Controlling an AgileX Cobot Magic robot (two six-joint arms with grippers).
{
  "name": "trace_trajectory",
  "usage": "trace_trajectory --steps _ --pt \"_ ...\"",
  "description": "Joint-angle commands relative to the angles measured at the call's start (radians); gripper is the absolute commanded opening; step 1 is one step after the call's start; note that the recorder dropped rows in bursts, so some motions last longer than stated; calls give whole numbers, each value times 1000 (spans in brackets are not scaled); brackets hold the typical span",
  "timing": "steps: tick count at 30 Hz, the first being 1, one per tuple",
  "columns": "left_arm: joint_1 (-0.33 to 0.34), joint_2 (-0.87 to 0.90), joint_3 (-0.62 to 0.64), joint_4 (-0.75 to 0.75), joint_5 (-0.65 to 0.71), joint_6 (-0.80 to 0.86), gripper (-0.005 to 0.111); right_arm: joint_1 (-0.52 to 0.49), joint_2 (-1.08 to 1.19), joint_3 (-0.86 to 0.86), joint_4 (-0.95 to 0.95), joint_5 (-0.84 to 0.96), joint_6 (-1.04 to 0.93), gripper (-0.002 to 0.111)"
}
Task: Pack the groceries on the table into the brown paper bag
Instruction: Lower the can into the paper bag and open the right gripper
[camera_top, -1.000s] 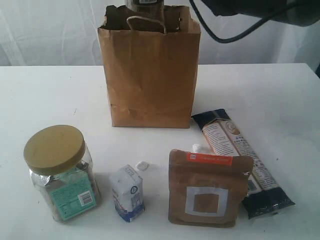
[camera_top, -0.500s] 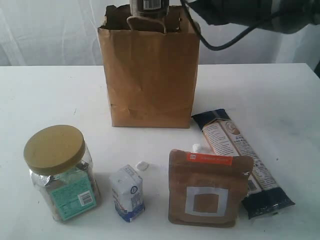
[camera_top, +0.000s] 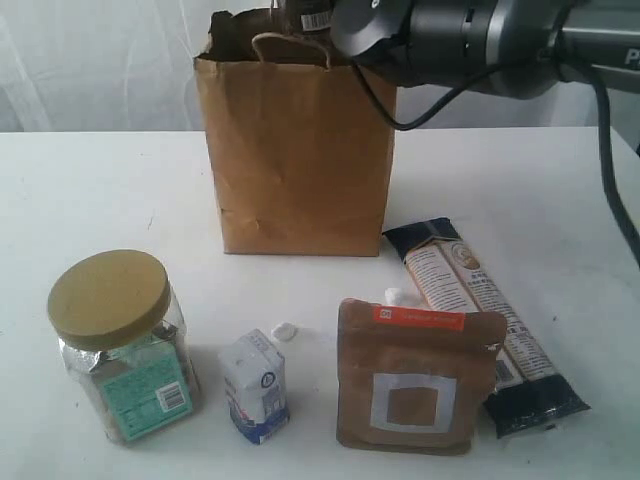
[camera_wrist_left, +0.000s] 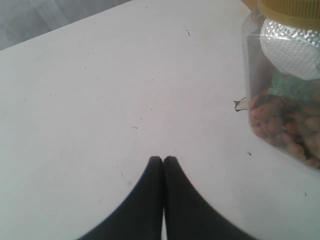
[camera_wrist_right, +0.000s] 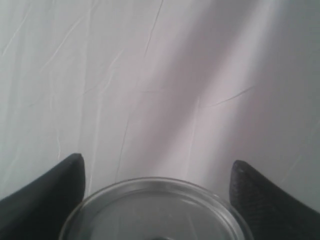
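Brown paper bag (camera_top: 295, 150): stands upright at the 12 o'clock end of the table (camera_top: 100, 190). Its mouth is open and a twisted handle arches over the front rim.
Pull-tab can (camera_top: 316, 18): at the bag's mouth. In the exterior view only a strip of barcoded label shows above the rim. In the right wrist view its round metal end fills the gap between the fingers.
Right gripper (camera_wrist_right: 157, 161): jaws spread wide, one black finger on each side of the can, clasping it.
Right arm (camera_top: 470, 35): comes in from 2 o'clock and ends over the bag's top.
Left gripper (camera_wrist_left: 163, 161): jaws pressed together with nothing between them, well above bare tabletop and near the jar.
Clear jar with tan lid (camera_top: 120, 345): upright at 8 o'clock, lid on, with brown pieces and a teal label inside.
Small white-blue carton (camera_top: 257, 388): upright at 6 o'clock, just beside the jar but apart from it.
Brown pouch (camera_top: 415, 378): at 5 o'clock, its face with a white square turned to the camera. It overlaps the packet's near side.
Long dark packet (camera_top: 485, 320): lies flat at 4 o'clock, running from near the bag's base corner toward the front edge.
White scrap (camera_top: 285, 331): a small bit on the table between carton and bag.
White cloth backdrop (camera_wrist_right: 150, 75): creased, behind the scene.
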Motion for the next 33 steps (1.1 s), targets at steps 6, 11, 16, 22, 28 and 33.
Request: trace_trajectory --steps 6,11,16,22,28,33 --pt "-5 -4 0 -8 -1 -1 0 6 -11 -11 -29 23 75 22" --pt "-5 -4 0 -8 -1 -1 0 6 17 -11 -29 58 138 22" --pt "-5 -4 0 -8 -1 -1 0 6 62 -11 -31 56 194 22" --pt "-5 -4 0 -8 -1 -1 0 6 91 -11 -33 51 312 22" --pt "-5 -4 0 -8 -1 -1 0 6 133 -11 -33 32 316 29" --pt "-5 -4 0 -8 -1 -1 0 6 144 -11 -33 40 312 64"
